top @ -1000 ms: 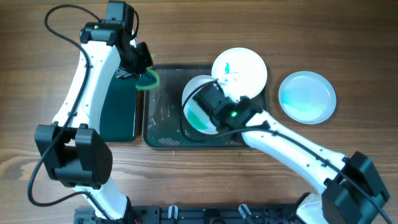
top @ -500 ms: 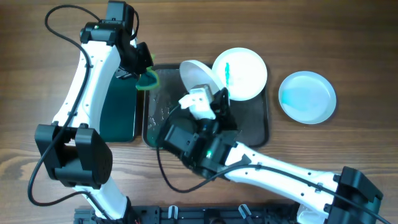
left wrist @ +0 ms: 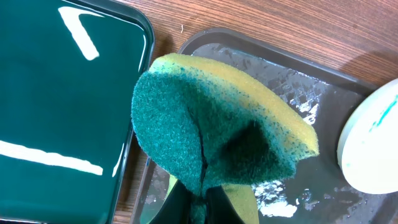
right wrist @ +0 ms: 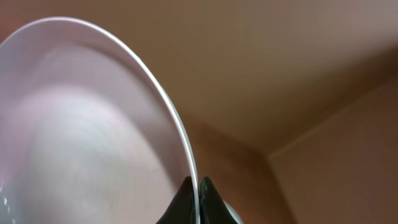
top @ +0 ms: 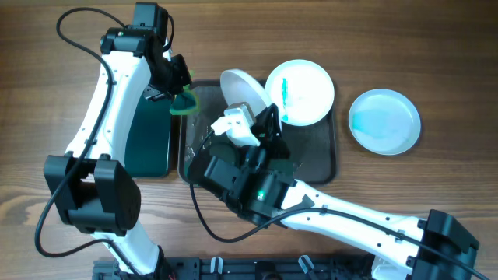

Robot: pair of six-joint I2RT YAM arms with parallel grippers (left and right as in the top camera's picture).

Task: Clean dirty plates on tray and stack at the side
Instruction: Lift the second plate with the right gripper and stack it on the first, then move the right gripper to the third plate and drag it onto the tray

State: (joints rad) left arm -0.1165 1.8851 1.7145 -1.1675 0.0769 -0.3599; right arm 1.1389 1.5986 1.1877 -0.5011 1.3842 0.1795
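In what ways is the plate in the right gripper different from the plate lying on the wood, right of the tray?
The held plate hangs tilted in the air, its rim pinched by the right gripper; the plate on the wood lies flat, untouched. The held plate's visible side looks white; the plate on the wood carries a teal film. Both are round and shallow.

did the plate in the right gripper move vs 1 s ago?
Yes. The held plate left the middle of the tray, rising and tipping toward its far edge, left of the smeared plate.
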